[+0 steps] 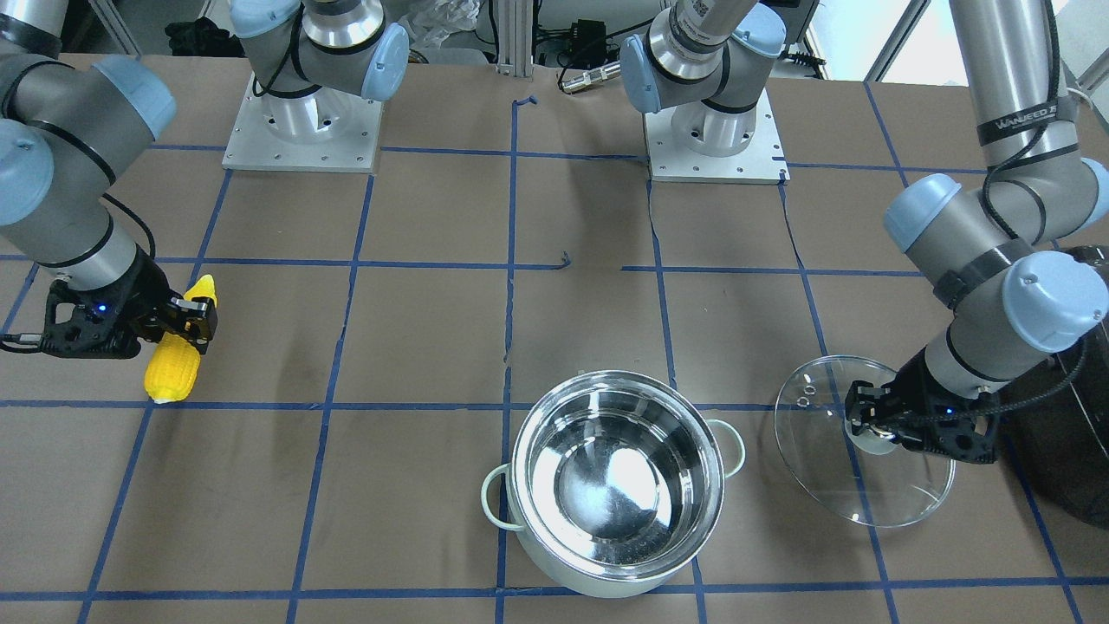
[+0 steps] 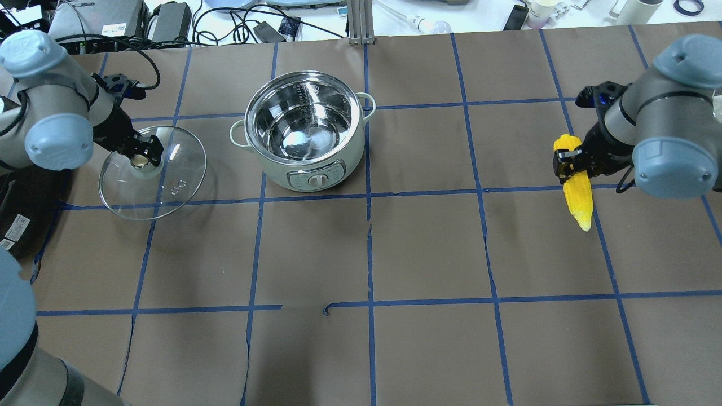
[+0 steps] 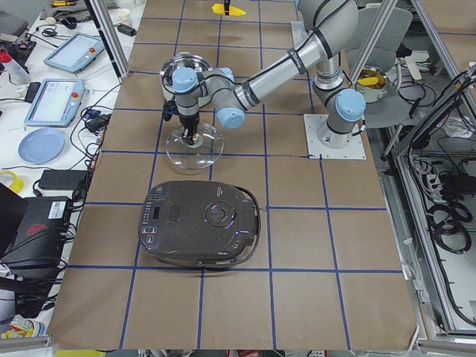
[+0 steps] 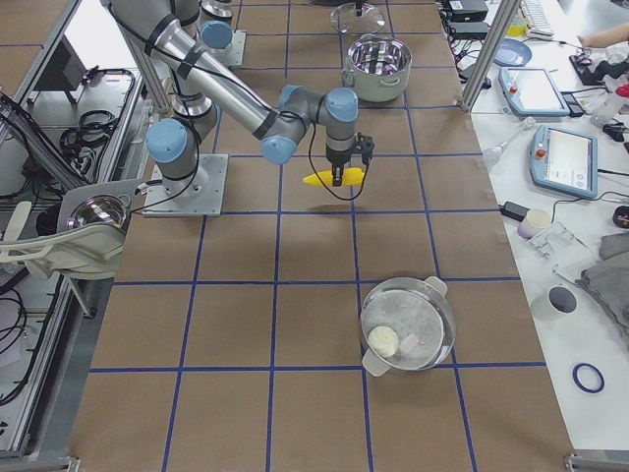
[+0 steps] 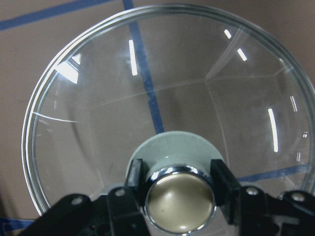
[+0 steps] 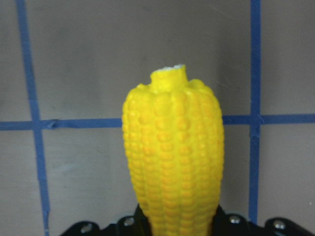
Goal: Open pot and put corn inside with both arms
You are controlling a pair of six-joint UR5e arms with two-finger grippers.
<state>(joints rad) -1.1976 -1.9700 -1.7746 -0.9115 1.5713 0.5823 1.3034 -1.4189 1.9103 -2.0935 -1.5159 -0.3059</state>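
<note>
The pot [image 2: 352,158] stands uncovered near the far edge of the bench [image 2: 395,254], about mid-length, with its polished steel bowl bare. Only the overhead view shows the dial panel [image 2: 317,179] on its pale mint wall; the front-facing view hides that side. The left hand [image 2: 141,158] is clamped on the knob [image 5: 179,201] of the glass lid [image 2: 172,189], toward the bench's left end. The left wrist view alone shows the detail: a brassy dome in a chrome ring on a mint base, with a black finger on either side. The lid hangs tilted, clear and domed. The right hand [image 2: 569,160] grips the corn [image 2: 580,197] around its middle, toward the right end. The right wrist view shows moulded kernel rows and a pale stub. The left side view adds a dark grey appliance [image 3: 201,223] at the left end.
</note>
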